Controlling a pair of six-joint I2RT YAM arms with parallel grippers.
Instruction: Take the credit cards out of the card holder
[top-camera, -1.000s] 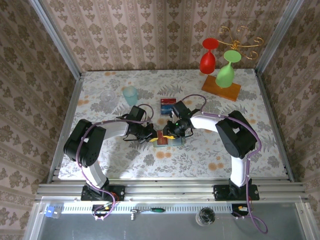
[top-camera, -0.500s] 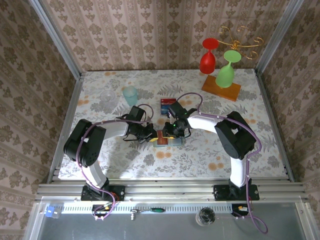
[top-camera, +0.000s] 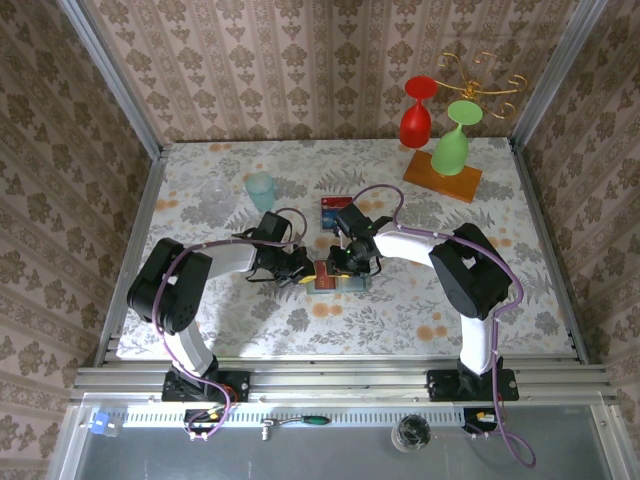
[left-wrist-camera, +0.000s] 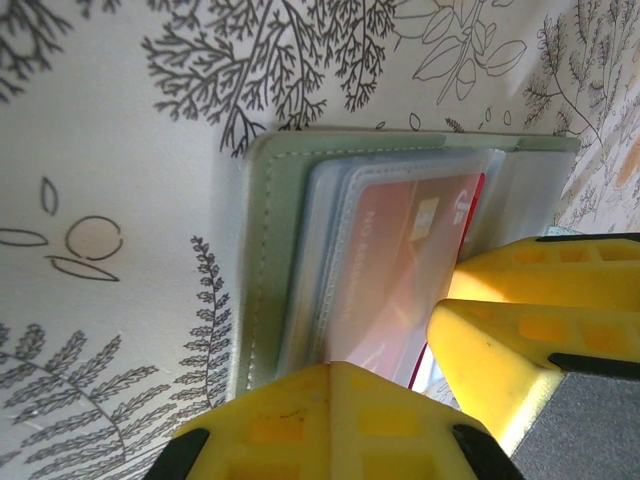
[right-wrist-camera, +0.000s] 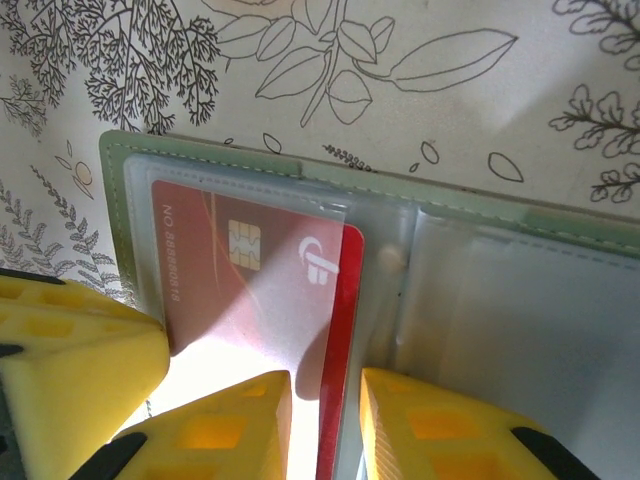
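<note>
Overhead, the table wears a pale cloth printed with grey ferns and orange blossoms. Brown striped damask wallpaper closes it in on three sides, and an aluminium rail runs along the near edge. In the far right corner a wooden base carries a gold wire stand with a red glass and a green glass. Toward the far left stand a pale blue cup and a clear glass.

The card holder lies open and flat near the middle of the table. It is grey-green with a stitched rim and cloudy clear plastic sleeves inside. A glossy red card with a gold chip sits in the left sleeve, its right edge poking out bare. Loose cards, red and blue, lie on the cloth just beyond the holder, toward the far edge.

The left gripper, yellow and blocky, is closed tight, its tip at the holder's left panel. The right gripper has its jaws narrowly apart, and the card's bare edge shows in the gap; whether the tips touch it I cannot tell.
</note>
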